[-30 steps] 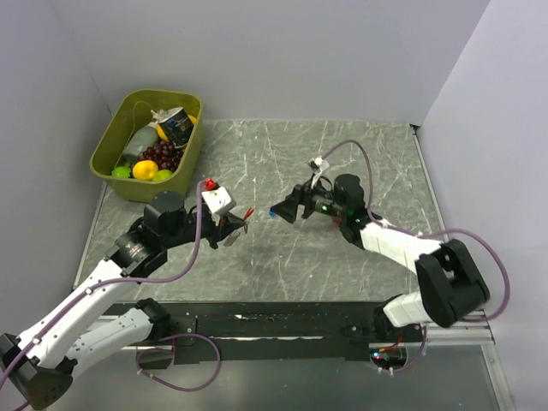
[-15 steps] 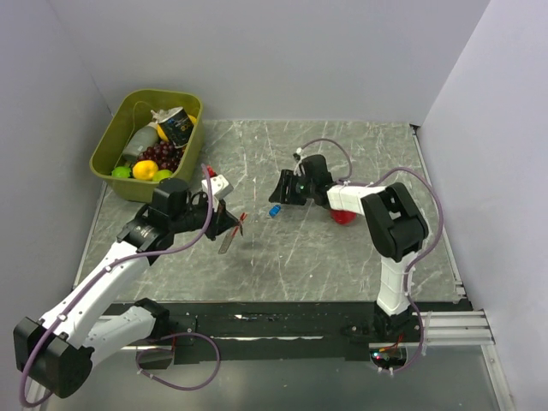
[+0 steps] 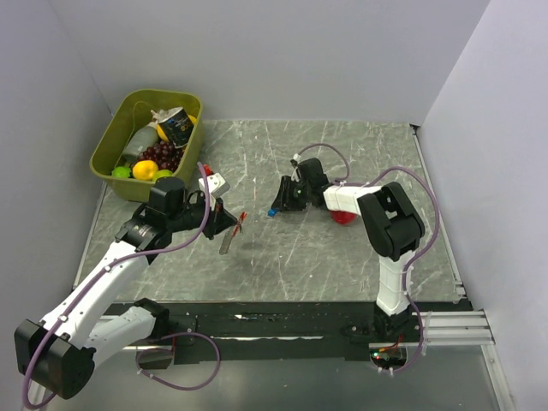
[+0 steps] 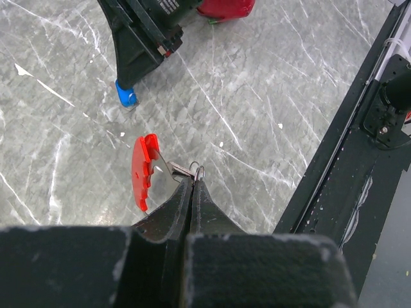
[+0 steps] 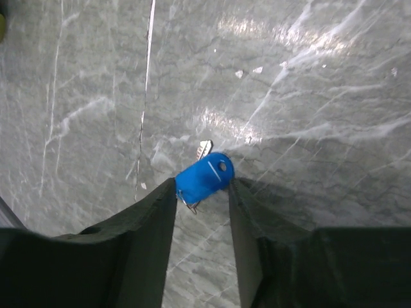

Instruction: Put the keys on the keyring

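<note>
We're early in this one: nothing is threaded yet. The left claw point(image 4: 192, 185) is clamped tight, jaws pressed together on the silvery ring of the keyring point(image 4: 142, 172), and the red clip juts out from the tips toward 10 o'clock in its wrist view. So the ring is in hand, and that half of the job looks sorted.

Over to the right claw point(image 5: 201, 187): its jaws stand partway apart, one on either side of the blue key point(image 5: 205, 174). The blue head fills the gap between them, though whether that's a pinch on the head, and how firm, we cannot tell. The metal blade pokes out toward 12 o'clock, and the key looks to be down on the table point(image 3: 342, 154).

From above, the key sits near the table's middle, with the keyring just off at its 8 o'clock, close but apart. A red toy fruit point(image 3: 344, 216) lies at the key's 3 o'clock, and the basket point(image 3: 163, 93) is out at 10 o'clock.

What's left, by our reckoning: make sure of the grip and lift the key, bring its hole to the ring, thread it on, then find any other keys, none of which we can see here
</note>
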